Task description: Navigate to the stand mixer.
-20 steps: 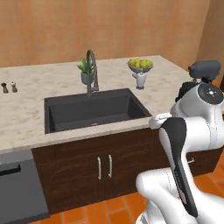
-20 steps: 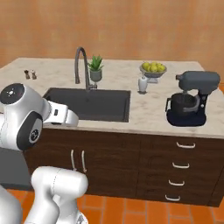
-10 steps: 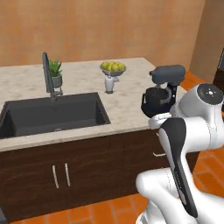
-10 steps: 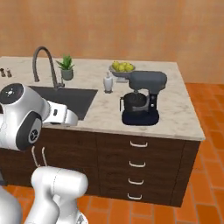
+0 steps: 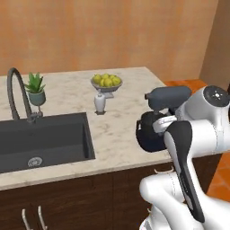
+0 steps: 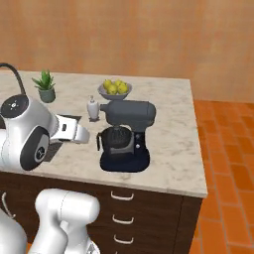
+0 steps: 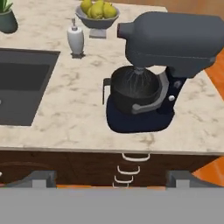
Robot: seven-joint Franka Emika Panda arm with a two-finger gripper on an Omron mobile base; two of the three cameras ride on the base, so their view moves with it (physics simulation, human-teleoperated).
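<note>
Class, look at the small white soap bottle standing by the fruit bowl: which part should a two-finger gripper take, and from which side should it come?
Probably the soap bottle by its rounded body, below the narrow pump. It stands upright, so the fingers would close level across it. Come from the counter's front edge: the fruit bowl stands close behind it, and the stand mixer sits apart on the other side.

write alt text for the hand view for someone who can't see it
A dark grey stand mixer sits on a marble counter, its bowl under the head and its flat base near the front edge, above drawer handles. Behind it are a white soap bottle and a bowl of yellow-green fruit; a dark sink lies to the left.
</note>
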